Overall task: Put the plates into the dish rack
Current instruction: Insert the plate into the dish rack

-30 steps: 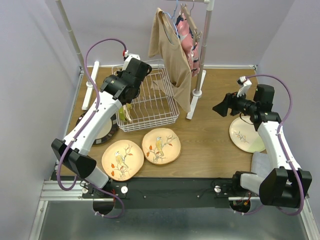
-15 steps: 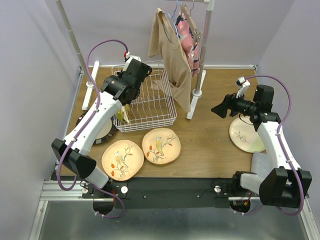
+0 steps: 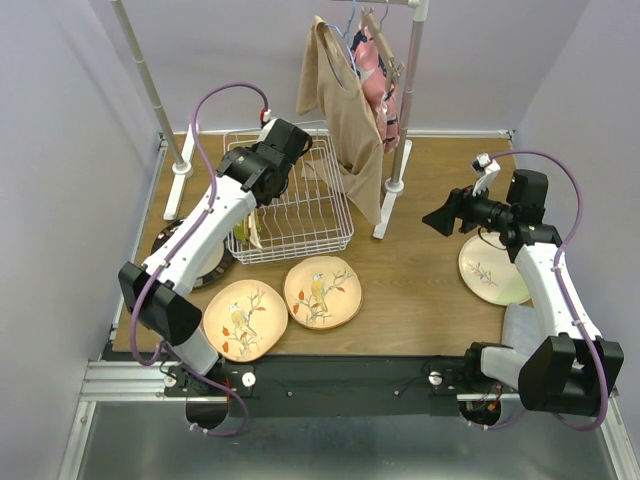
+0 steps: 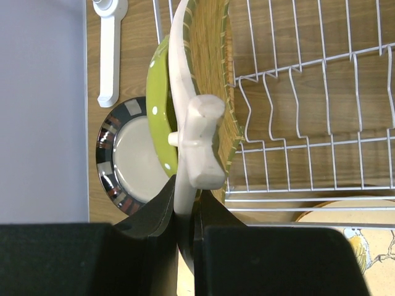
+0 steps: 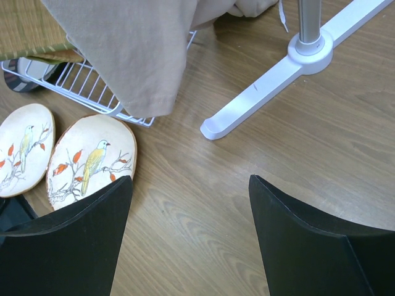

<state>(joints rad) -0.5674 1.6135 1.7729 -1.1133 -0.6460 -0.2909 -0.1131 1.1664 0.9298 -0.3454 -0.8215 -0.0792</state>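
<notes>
My left gripper (image 4: pixel 185 203) is shut on the cream rim of a yellow woven-look plate (image 4: pixel 213 68), held on edge over the left end of the white wire dish rack (image 4: pixel 296 123). A lime dotted plate (image 4: pixel 159 105) stands just left of it. A dark-rimmed beige plate (image 4: pixel 129 163) lies flat on the table outside the rack. In the top view the left gripper (image 3: pixel 265 178) is over the dish rack (image 3: pixel 310 205). Two peach bird plates (image 3: pixel 245 320) (image 3: pixel 322 292) lie in front. My right gripper (image 3: pixel 437 217) hangs open and holds nothing, near a cream plate (image 3: pixel 492 272).
A clothes rail with a beige garment (image 3: pixel 345 110) stands behind the rack, its white foot (image 5: pixel 271 80) on the table between rack and right arm. The garment (image 5: pixel 136 49) drapes over the rack's right corner. Another white rail foot (image 4: pixel 110 55) lies left of the rack.
The left gripper has hardly moved, with the plate in its grip, still over the rack. The right arm has hardly moved.
</notes>
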